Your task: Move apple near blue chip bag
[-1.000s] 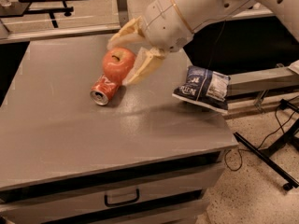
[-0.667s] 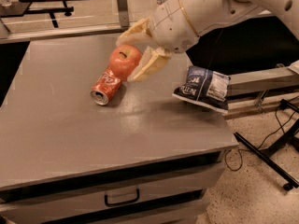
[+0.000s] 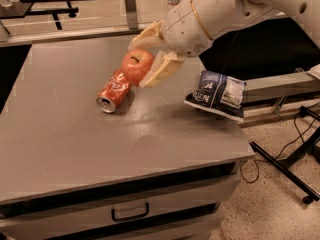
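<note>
The claw [image 3: 139, 64] is seen over the back middle of the bench [image 3: 90, 149], at the end of a white arm [image 3: 225, 6] that is reached in from the upper right. The apple [image 3: 135, 67] is clamped between its two cream fingers [image 3: 160, 73], which are spread only as wide as the fruit: one is laid over the top, the other along the lower right side. The apple is shown stem dimple up, red-orange, over the upper end of a red can [image 3: 114, 90]. The can is laid on its side, with its silver end turned toward the front left. Whether apple and can are touching cannot be told, though the apple is not resting on the bench but held well clear of it.

The bag [image 3: 216, 94] is found at the right edge of the bench, dark blue with white lettering, and its right end is hung past that edge. It is well apart from the apple, with bare grey surface left between them. A drawer with a dark handle [image 3: 130, 213] is seen in the front of the bench.
</note>
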`<move>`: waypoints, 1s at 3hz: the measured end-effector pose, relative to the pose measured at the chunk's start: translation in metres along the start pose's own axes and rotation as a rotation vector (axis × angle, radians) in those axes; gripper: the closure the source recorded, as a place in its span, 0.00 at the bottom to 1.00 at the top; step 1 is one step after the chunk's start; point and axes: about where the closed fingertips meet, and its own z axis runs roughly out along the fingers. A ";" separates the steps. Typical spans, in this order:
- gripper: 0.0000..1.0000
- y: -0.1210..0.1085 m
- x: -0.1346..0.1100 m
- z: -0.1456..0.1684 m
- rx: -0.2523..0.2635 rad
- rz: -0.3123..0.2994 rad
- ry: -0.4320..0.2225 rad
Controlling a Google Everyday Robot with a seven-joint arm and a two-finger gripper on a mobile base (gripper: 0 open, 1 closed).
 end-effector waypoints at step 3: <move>1.00 0.003 0.116 0.004 0.026 0.141 0.060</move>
